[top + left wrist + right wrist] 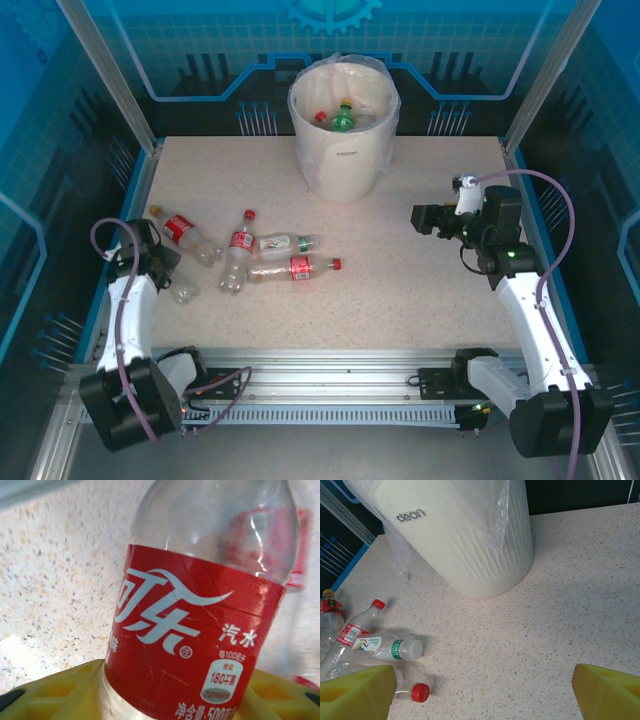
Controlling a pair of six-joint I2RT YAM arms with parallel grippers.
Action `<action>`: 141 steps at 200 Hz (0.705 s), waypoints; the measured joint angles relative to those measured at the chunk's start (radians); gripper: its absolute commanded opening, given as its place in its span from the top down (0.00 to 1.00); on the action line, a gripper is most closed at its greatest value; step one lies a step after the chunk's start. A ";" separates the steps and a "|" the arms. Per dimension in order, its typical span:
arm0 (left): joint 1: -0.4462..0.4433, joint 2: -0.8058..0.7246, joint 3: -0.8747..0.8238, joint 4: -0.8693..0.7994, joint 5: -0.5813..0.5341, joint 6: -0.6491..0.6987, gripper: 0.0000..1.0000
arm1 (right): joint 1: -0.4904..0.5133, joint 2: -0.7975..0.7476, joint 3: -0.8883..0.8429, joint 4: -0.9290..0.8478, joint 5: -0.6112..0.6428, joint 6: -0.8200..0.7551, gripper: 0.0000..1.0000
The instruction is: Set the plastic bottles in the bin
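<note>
The left gripper [163, 262] is straddling a red-labelled bottle [190, 645] by the table's [430, 300] left edge, grip impossible to tell, while the right gripper [480, 682] is hanging wide open near the bin [345, 150], loose bottles [290, 268] lying between.

Bin [344, 130]: off-white, bag-lined, upright at far centre. A green bottle [343, 118] and a few others are inside. Remaining bottles [238, 262] lie on their sides left of centre, red or white labels, mostly red caps.
</note>
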 measured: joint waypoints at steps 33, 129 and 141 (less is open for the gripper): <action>-0.003 -0.107 0.189 -0.059 0.021 -0.008 0.63 | -0.002 0.000 0.000 -0.002 0.000 0.000 0.08; -0.368 0.177 0.669 0.326 0.085 -0.055 1.00 | -0.002 -0.058 -0.018 -0.059 0.008 0.032 0.08; -0.410 0.274 0.751 0.389 0.084 -0.031 1.00 | -0.002 -0.071 -0.029 -0.072 0.011 0.039 0.08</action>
